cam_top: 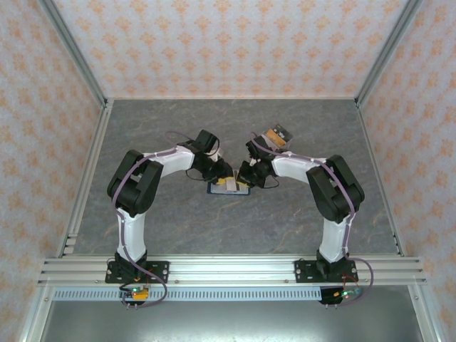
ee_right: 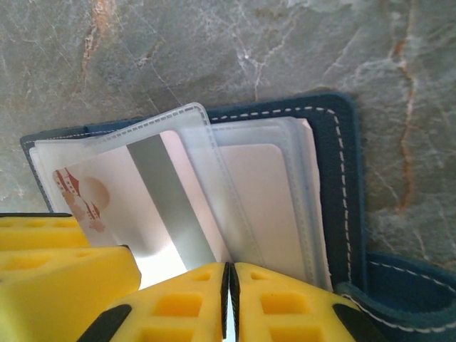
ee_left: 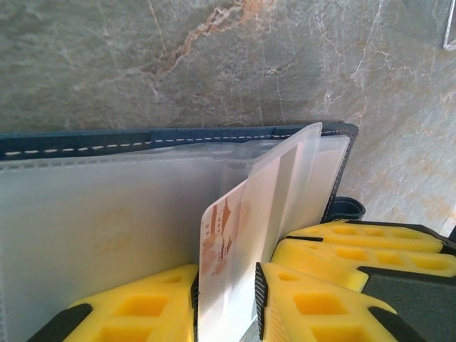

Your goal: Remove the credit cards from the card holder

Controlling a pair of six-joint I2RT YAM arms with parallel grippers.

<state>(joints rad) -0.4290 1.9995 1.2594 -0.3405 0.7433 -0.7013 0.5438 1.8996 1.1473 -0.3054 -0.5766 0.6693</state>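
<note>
The left gripper (ee_left: 225, 276) has its jaws a little apart, closing on a pale card (ee_left: 222, 228) with red-orange print. The card stands upright between them, still in its clear sleeve (ee_left: 299, 171). The right gripper (ee_right: 229, 271), just beside it, has its jaws together. They seem to nip the sleeve's edge, but I cannot tell for sure. Beyond both jaws the navy card holder (ee_right: 349, 178) lies open on the table (ee_right: 214, 43), with another card in its pockets. The step, I judge, is drawing this card out. The next move calls for a straight pull away from the holder while the right gripper pins it down.
</note>
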